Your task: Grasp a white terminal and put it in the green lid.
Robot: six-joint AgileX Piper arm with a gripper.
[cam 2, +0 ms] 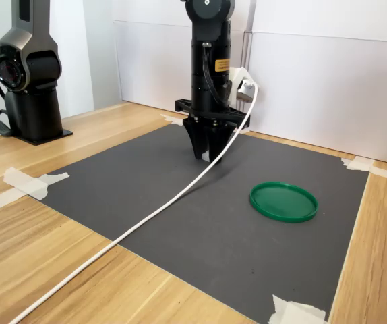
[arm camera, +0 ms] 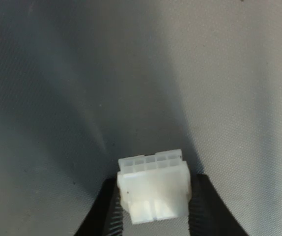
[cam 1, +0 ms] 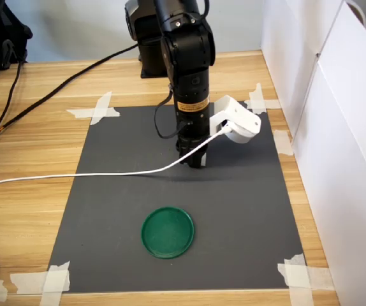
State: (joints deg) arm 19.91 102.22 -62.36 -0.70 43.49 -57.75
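**Terminal pinched in my gripper, lid waiting nearby**

Terminal first: the white terminal is a tiny white plastic block with a row of small square holes along one edge and a step across its front. In the wrist view it is sitting between my two black fingers, and they are pressing on its two sides. So my gripper is pinching the white terminal, not spread wide.

The block's longer side is running across from one finger to the other. The row of holes is pointing away from my wrist, toward the dark mat.

In the first exterior view my gripper is pointing straight down, with its tips right at the mat. I cannot tell if the block is touching the mat or is just above it. In both exterior views the block is too hidden to see well.

The green lid is lying flat on the mat, well apart from my gripper, toward the first exterior view's bottom. The mat between them is bare.

A white cable is running from the white camera housing on my wrist, off to the first exterior view's left. White tape is holding the mat's corners to the wooden table.
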